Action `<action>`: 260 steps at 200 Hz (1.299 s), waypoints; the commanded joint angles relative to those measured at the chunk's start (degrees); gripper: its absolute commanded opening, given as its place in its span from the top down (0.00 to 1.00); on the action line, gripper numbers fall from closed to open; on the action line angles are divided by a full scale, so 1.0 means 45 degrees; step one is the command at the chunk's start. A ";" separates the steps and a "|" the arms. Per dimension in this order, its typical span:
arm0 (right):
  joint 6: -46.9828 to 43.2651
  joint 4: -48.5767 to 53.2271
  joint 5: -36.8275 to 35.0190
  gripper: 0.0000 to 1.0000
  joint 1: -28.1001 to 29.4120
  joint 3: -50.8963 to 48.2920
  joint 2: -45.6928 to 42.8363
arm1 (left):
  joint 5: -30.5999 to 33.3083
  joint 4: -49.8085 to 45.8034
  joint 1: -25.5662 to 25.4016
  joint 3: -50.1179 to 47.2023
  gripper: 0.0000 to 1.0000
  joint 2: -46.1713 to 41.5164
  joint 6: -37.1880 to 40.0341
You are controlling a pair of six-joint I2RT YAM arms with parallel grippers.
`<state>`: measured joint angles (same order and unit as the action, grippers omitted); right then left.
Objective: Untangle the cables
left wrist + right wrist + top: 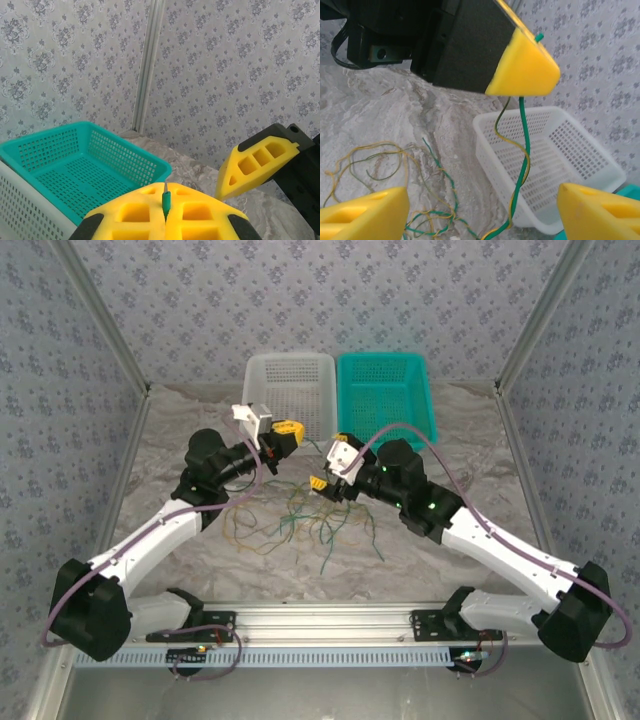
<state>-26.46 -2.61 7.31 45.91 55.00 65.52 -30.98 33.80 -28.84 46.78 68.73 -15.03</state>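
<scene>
While left fingers (165, 216) pinch a green cable (523, 145), holding it high to draw it off the tangle (300, 525), right fingers (482, 212) gape wide, empty. They bracket it, probably for a lower grab.

White basket (290, 390), teal basket (385, 390) block far edge; cables (300, 525) strewn centre; table (470, 435) flanks free.

Perforated plastic baskets (290, 380), crinkled tabletop (470, 430)

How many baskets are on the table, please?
2: a white basket at the table's far edge, and a teal basket right beside it, on its right. None seems hidden.
</scene>
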 commanded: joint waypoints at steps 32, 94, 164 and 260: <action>-0.1177 -0.1194 -0.0140 0.25 -0.0148 0.0705 0.1063 | -0.0224 0.0025 0.0014 0.0211 1.00 -0.0293 0.0126; -0.1307 -0.1579 0.0551 0.70 -0.0437 0.1380 0.2199 | -0.0113 0.0030 -0.0056 -0.0003 1.00 -0.0378 0.0117; -0.1216 -0.1255 0.0622 1.00 -0.0612 0.1238 0.2101 | 0.0158 0.0159 -0.0050 -0.0026 1.00 -0.0207 0.0214; 0.1647 -0.2188 0.1684 1.00 -0.2156 -0.0980 0.0194 | 0.3432 -0.0687 0.1140 -0.1004 1.00 -0.1175 0.0037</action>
<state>-27.66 -8.64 12.88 39.31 53.19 70.19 -21.08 30.85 -25.23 43.66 66.04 -14.61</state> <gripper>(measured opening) 0.059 0.065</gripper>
